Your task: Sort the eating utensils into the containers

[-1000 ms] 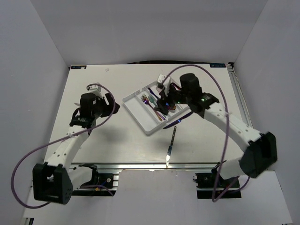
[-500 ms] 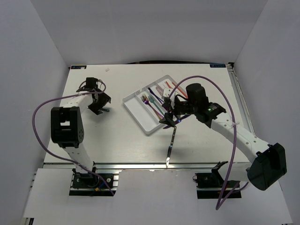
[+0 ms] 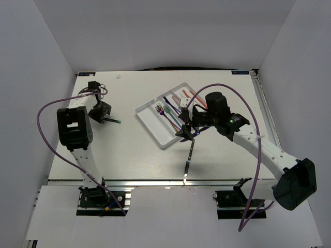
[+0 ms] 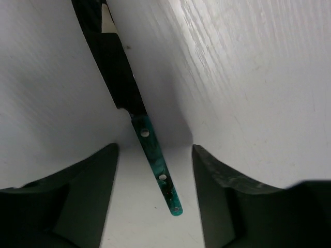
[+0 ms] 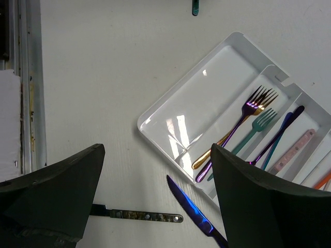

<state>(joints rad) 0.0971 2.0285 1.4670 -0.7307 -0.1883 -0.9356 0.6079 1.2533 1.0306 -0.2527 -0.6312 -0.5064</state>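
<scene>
The white tray (image 3: 150, 120) lies slanted at mid-table, its containers holding forks (image 3: 163, 110), a purple piece and red chopsticks (image 3: 189, 96). My right gripper (image 3: 188, 132) hovers open over the tray's near corner. Below it in the right wrist view lie an iridescent blue knife (image 5: 195, 213) and a mottled-handled knife (image 5: 140, 215), both on the table beside the tray (image 5: 207, 85). At the far left my left gripper (image 3: 101, 111) is low over a teal-handled knife (image 3: 112, 121). Its fingers (image 4: 57, 206) stand open either side of the teal handle (image 4: 156, 166), apart from it.
The mottled-handled knife (image 3: 189, 157) runs from the tray toward the table's near edge. White walls close the table in on three sides. A metal rail runs along the right edge (image 3: 264, 103). Purple cables loop off both arms.
My left arm has swung from mid-left to the far left and come down over the teal-handled knife. My right gripper has moved slightly toward the table's near edge.
</scene>
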